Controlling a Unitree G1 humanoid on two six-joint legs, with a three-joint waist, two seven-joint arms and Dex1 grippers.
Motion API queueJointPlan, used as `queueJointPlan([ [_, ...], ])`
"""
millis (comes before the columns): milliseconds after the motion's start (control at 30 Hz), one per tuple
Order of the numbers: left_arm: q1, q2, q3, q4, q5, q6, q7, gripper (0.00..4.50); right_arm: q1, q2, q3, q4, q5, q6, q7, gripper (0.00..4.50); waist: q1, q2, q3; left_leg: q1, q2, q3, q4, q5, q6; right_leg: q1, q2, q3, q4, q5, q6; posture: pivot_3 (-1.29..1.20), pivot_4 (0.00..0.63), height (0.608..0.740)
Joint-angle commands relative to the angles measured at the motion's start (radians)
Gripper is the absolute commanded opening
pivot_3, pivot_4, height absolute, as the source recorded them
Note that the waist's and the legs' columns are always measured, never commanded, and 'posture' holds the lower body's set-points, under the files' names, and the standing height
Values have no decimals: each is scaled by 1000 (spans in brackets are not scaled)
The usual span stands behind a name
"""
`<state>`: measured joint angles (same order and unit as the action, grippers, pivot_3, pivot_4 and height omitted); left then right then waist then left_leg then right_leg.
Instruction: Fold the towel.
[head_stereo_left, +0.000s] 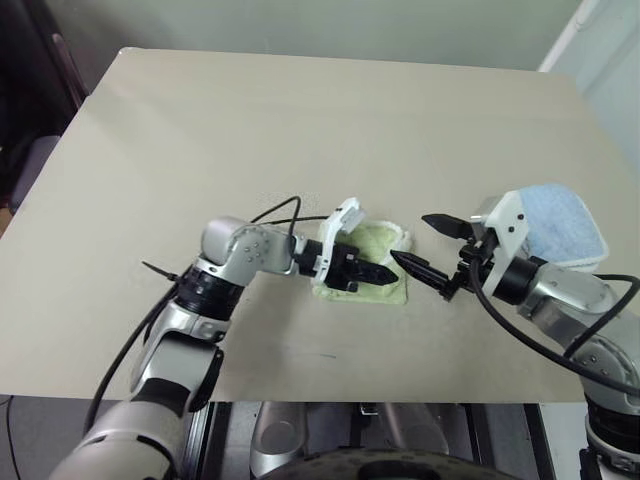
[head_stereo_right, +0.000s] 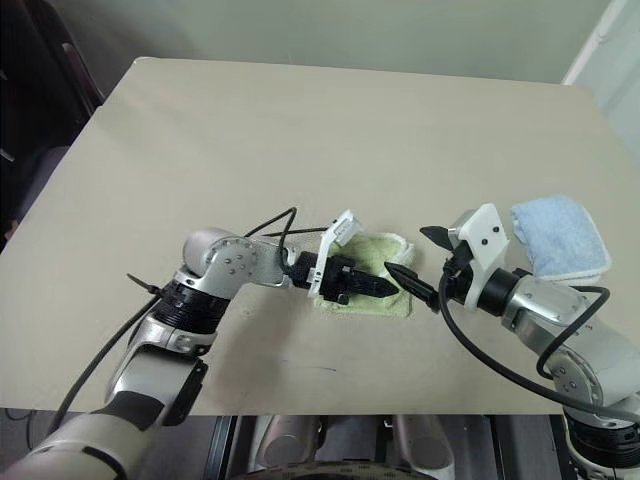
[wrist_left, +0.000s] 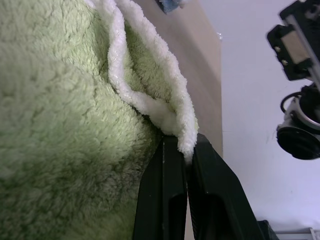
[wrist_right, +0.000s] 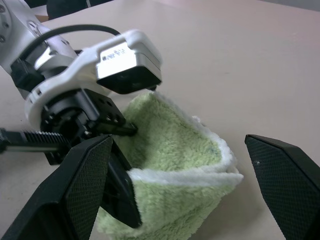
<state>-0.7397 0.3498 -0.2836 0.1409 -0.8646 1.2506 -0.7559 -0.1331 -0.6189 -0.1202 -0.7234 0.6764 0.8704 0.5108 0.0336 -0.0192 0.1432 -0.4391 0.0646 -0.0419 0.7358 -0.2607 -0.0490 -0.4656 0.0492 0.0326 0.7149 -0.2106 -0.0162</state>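
Towel (head_stereo_left: 378, 262) partly hidden under left pincer (head_stereo_left: 385, 272) pinching its white edge; right pincer (head_stereo_left: 428, 245) spread.

The two head views look from above, forward and down, on the table (head_stereo_left: 300, 120); both show the same scene. The left wrist view is very near the towel (wrist_left: 60, 125). The right wrist view looks low over the table at the towel and the left gripper (wrist_right: 125, 131).
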Motion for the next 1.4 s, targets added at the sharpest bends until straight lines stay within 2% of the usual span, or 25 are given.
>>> queueJointPlan([
  [33,-5,-17,19,-24,11,-9,-38,11,-6,-15,-25,-34,13,-9,-8,4500,0,0,0,0,0,0,0,0,0,0,0,0,0,0,0,0,150,697],
  [133,18,-18,31,-53,13,-45,-91,11,-13,-17,-19,-26,11,-14,-8,4500,1,0,0,0,0,1,0,0,0,0,0,0,0,0,0,0,150,697],
  [233,36,-8,44,-76,16,-68,-134,717,-18,-16,-13,-21,8,-18,-7,4500,1,0,0,0,0,1,0,0,1,0,0,0,0,0,0,0,150,697],
  [600,30,36,120,-133,16,-79,-165,4447,-31,-16,-6,-1,10,-24,4,4500,1,0,0,0,0,0,0,0,1,0,0,0,0,0,1,0,150,697],
  [700,29,39,219,-139,23,-177,-149,4447,-43,-13,-8,4,21,-20,6,4500,0,0,0,0,0,0,0,0,1,0,0,0,0,0,1,0,150,697],
  [767,37,67,238,-145,65,-259,-167,4500,-48,-10,-8,6,30,-19,9,4123,0,0,0,0,0,0,0,0,1,0,0,0,0,1,1,0,150,697],
  [867,75,155,211,-157,159,-373,-223,3891,-72,14,1,18,48,-22,0,3207,-4,0,0,0,1,-2,0,0,1,0,1,0,0,0,0,0,150,697],
  [967,113,209,214,-155,194,-466,-291,2873,-102,47,17,45,50,-24,-15,2157,-6,0,0,0,1,-5,-1,0,2,0,1,0,0,0,0,0,150,697],
  [1067,138,210,212,-114,250,-570,-317,1826,-134,90,39,85,40,-32,-30,1111,-1,0,0,-1,3,-7,0,-1,3,-1,0,0,0,0,0,0,150,697],
  [1167,153,169,207,-57,319,-736,-337,781,-156,124,68,122,22,-44,-30,76,3,0,0,-2,4,-8,1,-1,5,-2,-2,1,0,0,0,0,150,697],
  [1233,151,138,207,-20,346,-810,-345,49,-167,141,94,150,4,-57,-28,0,3,0,0,-3,4,-9,1,-2,5,-2,-2,1,0,0,0,0,150,697],
  [1400,147,92,177,57,394,-904,-399,49,-184,191,177,246,-55,-98,-11,0,0,0,0,-5,5,-9,1,-2,5,-4,-2,1,0,1,0,0,150,697],
])
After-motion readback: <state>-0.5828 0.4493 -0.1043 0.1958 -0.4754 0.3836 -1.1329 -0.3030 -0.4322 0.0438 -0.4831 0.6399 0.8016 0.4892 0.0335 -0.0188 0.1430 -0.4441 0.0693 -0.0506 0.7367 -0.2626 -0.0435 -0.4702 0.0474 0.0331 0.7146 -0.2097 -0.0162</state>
